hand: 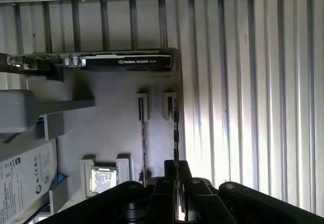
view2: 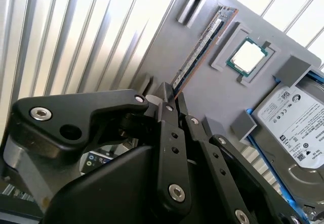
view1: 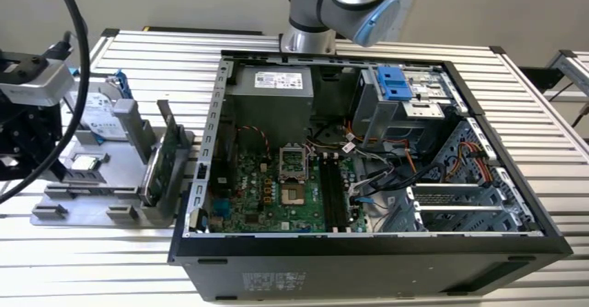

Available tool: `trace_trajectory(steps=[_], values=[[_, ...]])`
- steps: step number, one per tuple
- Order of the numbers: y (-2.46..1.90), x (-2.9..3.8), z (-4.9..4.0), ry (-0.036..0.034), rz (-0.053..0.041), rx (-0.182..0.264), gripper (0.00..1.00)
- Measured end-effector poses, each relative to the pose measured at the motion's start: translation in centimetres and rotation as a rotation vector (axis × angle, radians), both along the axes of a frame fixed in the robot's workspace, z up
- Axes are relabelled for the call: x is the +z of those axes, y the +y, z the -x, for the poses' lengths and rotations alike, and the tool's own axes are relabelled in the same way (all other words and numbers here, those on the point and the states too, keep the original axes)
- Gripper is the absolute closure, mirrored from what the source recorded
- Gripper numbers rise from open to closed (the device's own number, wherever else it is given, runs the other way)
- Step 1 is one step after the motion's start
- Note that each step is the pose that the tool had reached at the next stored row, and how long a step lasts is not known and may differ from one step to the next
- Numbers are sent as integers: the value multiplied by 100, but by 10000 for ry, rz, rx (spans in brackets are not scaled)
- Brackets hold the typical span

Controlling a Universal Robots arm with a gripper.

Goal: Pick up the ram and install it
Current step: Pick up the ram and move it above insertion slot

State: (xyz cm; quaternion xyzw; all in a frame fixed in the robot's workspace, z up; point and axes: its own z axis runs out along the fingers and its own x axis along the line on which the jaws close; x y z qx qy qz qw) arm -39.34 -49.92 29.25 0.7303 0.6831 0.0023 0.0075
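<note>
Gripper (view2: 172, 95) closed on the near end of the ram (view2: 202, 47); both wrist views show the fingertips (hand: 169, 171) pressed to either face of the thin board.

Ram (hand: 175, 128) hangs on edge above the grey fixture tray (view2: 212, 92). Its far end is above a small slotted holder (hand: 169, 105). It is lifted clear of the tray.

A second thin board (hand: 143, 138) stands on edge just beside the ram, parallel to it, in the neighbouring holder.

Exterior view, from its left to its right:
- Grey tray (view1: 55, 214) lies on the slatted aluminium table (view1: 543, 114).
- On the tray: a silver hard drive with blue rails (view1: 96, 117), and a processor chip (view1: 85, 162) lying flat in its own recess.
- Green expansion card (view1: 164, 155) is upright at the tray's edge nearest the case.
- Open computer case (view1: 368, 245) lies on its side, motherboard (view1: 267, 190) exposed.
- Black memory slots (view1: 333, 190) run lengthwise beside the processor socket (view1: 292, 162).
- Arm (view1: 341, 3) rises behind the case.
</note>
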Motion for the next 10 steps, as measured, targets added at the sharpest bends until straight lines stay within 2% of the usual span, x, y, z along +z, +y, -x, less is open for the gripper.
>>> trace_trajectory(steps=[10], values=[[0,67,0,0,0,0,100]])
